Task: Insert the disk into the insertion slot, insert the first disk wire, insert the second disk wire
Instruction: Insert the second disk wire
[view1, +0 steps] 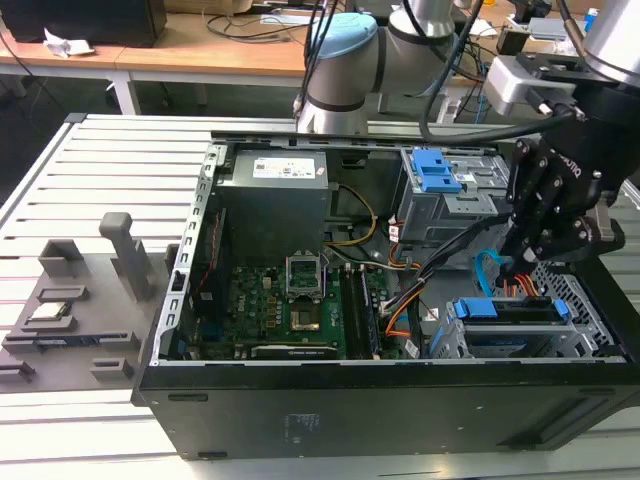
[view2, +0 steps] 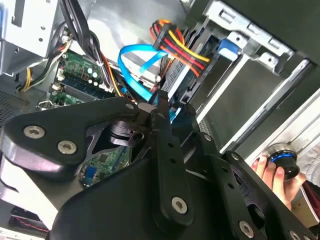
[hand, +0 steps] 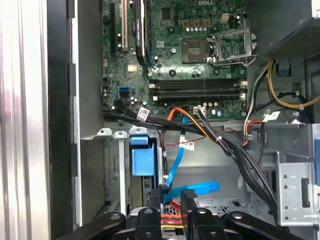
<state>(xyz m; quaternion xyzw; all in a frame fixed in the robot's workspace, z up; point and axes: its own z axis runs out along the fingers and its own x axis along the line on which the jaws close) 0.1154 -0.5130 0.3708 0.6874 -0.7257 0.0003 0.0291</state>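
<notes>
My gripper (view1: 518, 263) was pinched narrow on the blue cable (hand: 200, 188) near its plug, angling it toward the disk (view1: 478, 309), which sat in the cage (view1: 582, 292).

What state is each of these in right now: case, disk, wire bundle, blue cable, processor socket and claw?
Case, open, side panel off.
Disk, sitting in the slot.
Wire bundle, runs to the disk's rear, seemingly plugged in.
Blue cable, looped, its end at the claw.
Socket, lid swung open.
Claw, low over the disk's rear.
</notes>
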